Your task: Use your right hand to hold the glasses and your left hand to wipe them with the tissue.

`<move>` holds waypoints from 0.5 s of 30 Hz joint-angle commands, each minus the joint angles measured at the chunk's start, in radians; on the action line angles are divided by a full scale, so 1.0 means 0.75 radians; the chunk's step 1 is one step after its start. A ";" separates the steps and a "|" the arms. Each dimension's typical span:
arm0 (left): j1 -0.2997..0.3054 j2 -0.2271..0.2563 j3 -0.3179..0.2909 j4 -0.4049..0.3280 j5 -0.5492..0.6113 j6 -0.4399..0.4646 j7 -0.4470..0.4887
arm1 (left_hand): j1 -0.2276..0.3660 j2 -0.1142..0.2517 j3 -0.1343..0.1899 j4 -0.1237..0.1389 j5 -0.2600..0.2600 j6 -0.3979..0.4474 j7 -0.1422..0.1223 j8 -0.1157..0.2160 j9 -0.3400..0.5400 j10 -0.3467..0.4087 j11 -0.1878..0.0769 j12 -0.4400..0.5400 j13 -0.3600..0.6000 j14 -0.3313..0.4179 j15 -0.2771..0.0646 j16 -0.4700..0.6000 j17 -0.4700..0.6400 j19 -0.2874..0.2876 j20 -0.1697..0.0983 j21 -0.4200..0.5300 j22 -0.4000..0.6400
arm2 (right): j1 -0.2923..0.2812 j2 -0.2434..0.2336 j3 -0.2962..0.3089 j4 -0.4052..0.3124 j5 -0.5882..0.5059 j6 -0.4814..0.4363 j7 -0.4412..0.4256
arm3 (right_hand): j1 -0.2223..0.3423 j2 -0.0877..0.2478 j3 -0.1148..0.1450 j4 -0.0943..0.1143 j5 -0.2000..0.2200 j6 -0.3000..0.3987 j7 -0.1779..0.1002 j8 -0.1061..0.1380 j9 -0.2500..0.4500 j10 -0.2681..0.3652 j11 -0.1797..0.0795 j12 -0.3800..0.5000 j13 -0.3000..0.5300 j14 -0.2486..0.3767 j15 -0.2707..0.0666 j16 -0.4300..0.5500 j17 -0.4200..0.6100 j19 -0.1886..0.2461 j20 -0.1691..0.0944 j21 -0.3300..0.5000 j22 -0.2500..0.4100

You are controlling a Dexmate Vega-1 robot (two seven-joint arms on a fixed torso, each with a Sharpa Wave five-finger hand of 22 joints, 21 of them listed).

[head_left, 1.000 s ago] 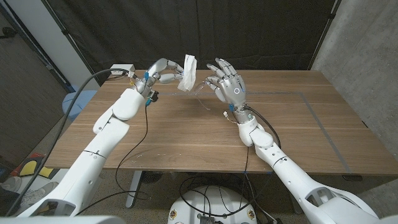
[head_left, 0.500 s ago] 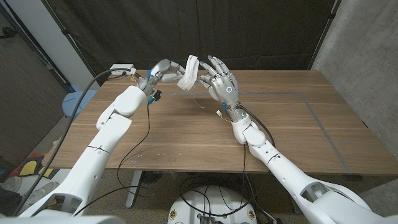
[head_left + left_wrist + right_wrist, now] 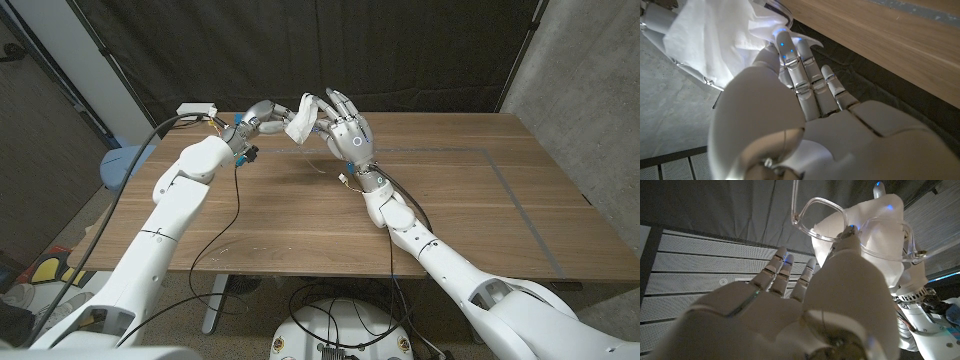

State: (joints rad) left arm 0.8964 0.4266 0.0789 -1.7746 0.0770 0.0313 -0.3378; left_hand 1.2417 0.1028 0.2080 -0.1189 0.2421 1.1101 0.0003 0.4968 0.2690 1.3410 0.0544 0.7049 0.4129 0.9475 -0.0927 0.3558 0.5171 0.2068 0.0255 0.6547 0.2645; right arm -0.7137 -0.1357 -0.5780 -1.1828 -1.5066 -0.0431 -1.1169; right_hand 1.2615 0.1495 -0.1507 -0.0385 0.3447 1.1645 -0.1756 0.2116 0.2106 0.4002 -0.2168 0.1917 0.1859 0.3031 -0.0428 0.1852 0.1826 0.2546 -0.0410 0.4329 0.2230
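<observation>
Head view puts both hands at upper centre above the wooden table [image 3: 480, 200]: the right hand [image 3: 347, 135] pinches the clear glasses [image 3: 860, 227] by the frame (other fingers spread), and the left hand [image 3: 262, 117] grips the tissue [image 3: 303, 122] against a lens. My worry: the thin frame could twist or slip free if the wipe presses hard. A white box [image 3: 197, 108] sits upper left, cables trail below; nothing blocks the hands

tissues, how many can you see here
1. The tissue is held up above the table in the left hand, against the clear glasses in the right hand. No others in sight.
</observation>
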 commanded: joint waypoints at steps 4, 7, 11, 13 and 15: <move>-0.030 -0.009 -0.003 -0.003 -0.058 0.154 -0.126 | 0.033 -0.024 -0.019 -0.002 0.016 0.314 0.271 0.044 0.011 0.063 0.048 0.009 -0.008 0.046 0.034 0.023 -0.001 0.001 0.013 0.018 -0.002 | 0.024 0.035 -0.019 0.035 -0.005 -0.029 0.000 | 0.015 0.023 -0.001 0.003 0.004 0.020 -0.046 -0.009 -0.001 -0.047 -0.001 -0.004 0.000 -0.008 -0.250 -0.001 0.004 -0.001 -0.170 0.009 0.003; -0.031 -0.010 -0.003 -0.008 -0.051 0.177 -0.130 | 0.041 -0.026 -0.023 -0.005 0.020 0.344 0.274 0.057 0.016 0.091 0.062 0.019 -0.011 0.058 0.039 0.027 -0.002 -0.002 0.020 0.024 -0.003 | 0.030 0.033 -0.027 0.038 -0.007 -0.032 0.000 | 0.015 0.025 0.001 0.005 0.003 0.019 -0.047 -0.009 -0.001 -0.053 -0.002 -0.003 0.000 -0.005 -0.250 0.001 0.005 0.001 -0.167 0.011 0.002; -0.028 -0.010 -0.007 -0.016 -0.044 0.194 -0.133 | 0.114 -0.024 -0.061 -0.013 0.028 -0.049 -0.056 -0.152 -0.001 -0.566 -0.313 -0.161 0.052 -0.228 -0.198 -0.037 0.155 0.030 -0.069 0.113 -0.011 | 0.039 0.036 -0.030 0.052 -0.003 -0.042 0.000 | 0.072 -0.002 -0.065 0.015 0.023 0.037 -0.044 0.027 0.017 0.413 0.007 0.119 0.010 0.168 -0.252 0.015 0.010 -0.024 -0.204 0.020 -0.001; -0.023 -0.008 -0.009 -0.025 -0.036 0.206 -0.131 | 0.115 -0.017 -0.067 -0.010 0.028 -0.046 -0.055 -0.150 0.007 -0.564 -0.321 -0.146 0.077 -0.225 -0.198 -0.036 0.172 0.025 -0.072 0.119 -0.016 | 0.042 0.042 -0.022 0.061 -0.001 -0.044 0.000 | 0.075 -0.002 -0.073 0.017 0.025 0.041 -0.044 0.028 0.020 0.417 0.006 0.113 0.009 0.171 -0.253 0.013 0.010 -0.024 -0.205 0.022 0.000; -0.019 -0.007 -0.013 -0.031 -0.033 0.215 -0.133 | 0.116 -0.003 -0.070 -0.005 0.024 -0.004 -0.036 -0.133 0.016 -0.535 -0.333 -0.129 0.095 -0.196 -0.197 -0.026 0.192 0.006 -0.059 0.122 -0.023 | 0.047 0.048 -0.011 0.072 0.002 -0.042 0.000 | 0.090 0.004 -0.095 0.023 0.030 0.037 -0.044 0.016 0.014 0.394 0.005 0.082 0.007 0.170 -0.253 0.007 0.010 -0.025 -0.205 0.028 0.001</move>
State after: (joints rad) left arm 0.8792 0.4217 0.0773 -1.7796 0.0475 0.1416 -0.4182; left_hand 1.3189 0.0931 0.1611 -0.1268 0.2557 1.0927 -0.0335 0.3918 0.2751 0.9691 -0.1343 0.5952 0.4648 0.7880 -0.0920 0.3323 0.6399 0.2194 -0.0202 0.7386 0.2508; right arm -0.6928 -0.1137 -0.5939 -1.1547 -1.5076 -0.0647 -1.1168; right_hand 1.3111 0.1492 -0.2032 -0.0248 0.3568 1.1743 -0.2053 0.2269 0.2094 0.6955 -0.2121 0.2695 0.1905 0.4227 -0.0439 0.1968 0.1888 0.2399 -0.0412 0.4420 0.2212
